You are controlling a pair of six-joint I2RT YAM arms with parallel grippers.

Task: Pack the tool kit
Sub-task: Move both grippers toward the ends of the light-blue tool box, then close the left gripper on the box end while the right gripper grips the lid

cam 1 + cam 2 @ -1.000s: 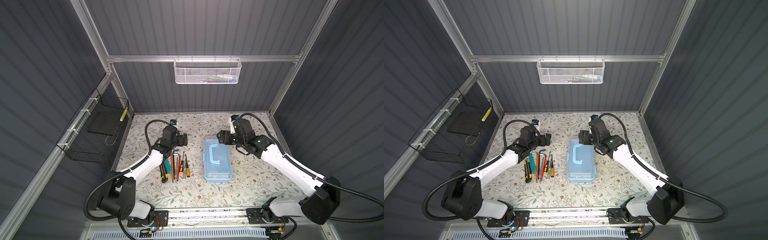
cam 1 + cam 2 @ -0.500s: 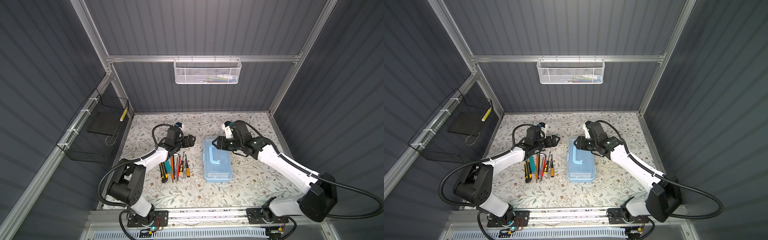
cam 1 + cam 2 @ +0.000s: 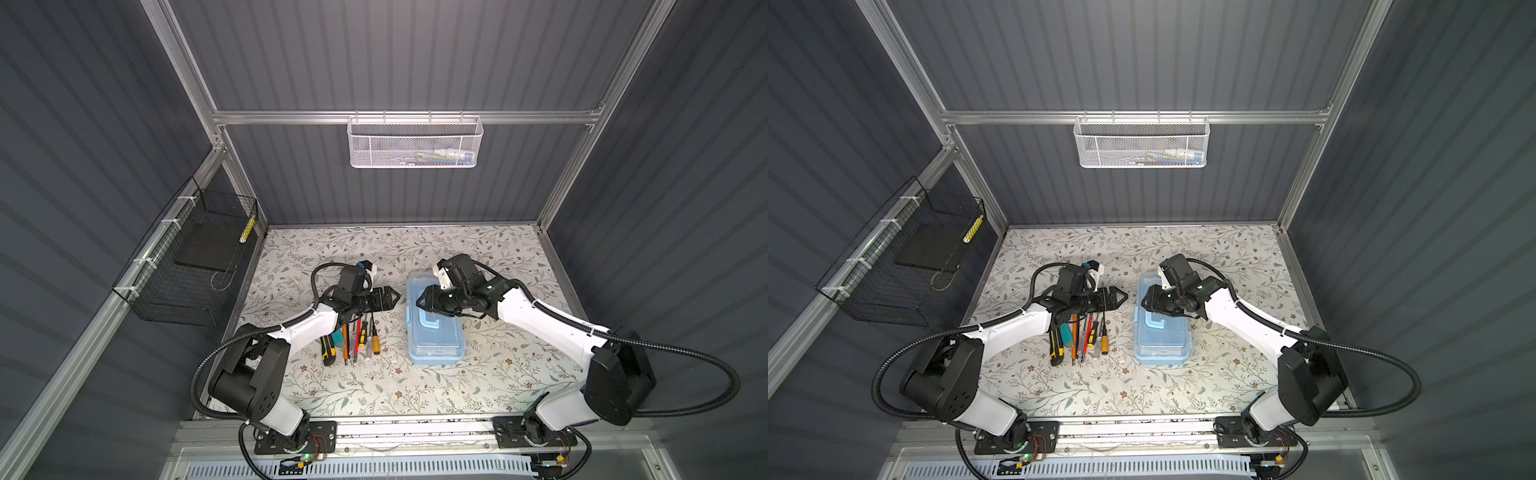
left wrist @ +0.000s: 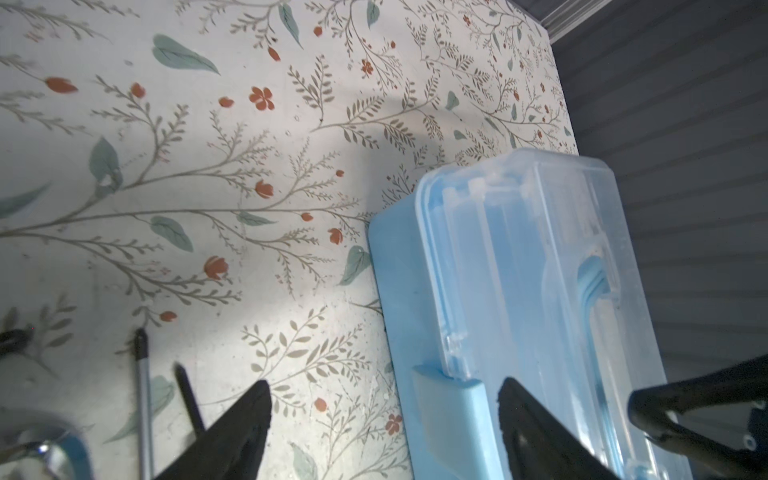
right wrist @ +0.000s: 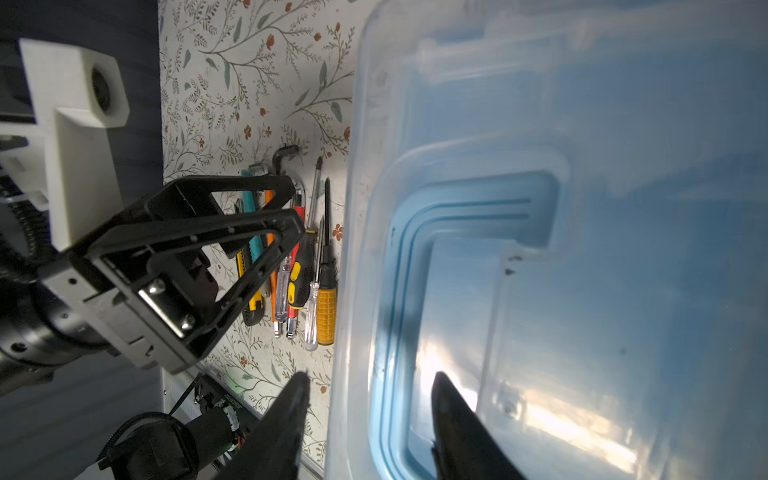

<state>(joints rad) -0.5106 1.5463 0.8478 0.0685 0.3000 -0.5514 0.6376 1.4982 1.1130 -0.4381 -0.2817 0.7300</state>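
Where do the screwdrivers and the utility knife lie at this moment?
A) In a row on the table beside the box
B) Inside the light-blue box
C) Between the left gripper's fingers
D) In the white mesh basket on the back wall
A: in both top views the screwdrivers and the utility knife lie side by side on the table, left of the light-blue box, whose lid is down.

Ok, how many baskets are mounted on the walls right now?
2. The white mesh basket hangs from the rail at the back; the black wire basket hangs along the left wall. No others show in both top views.
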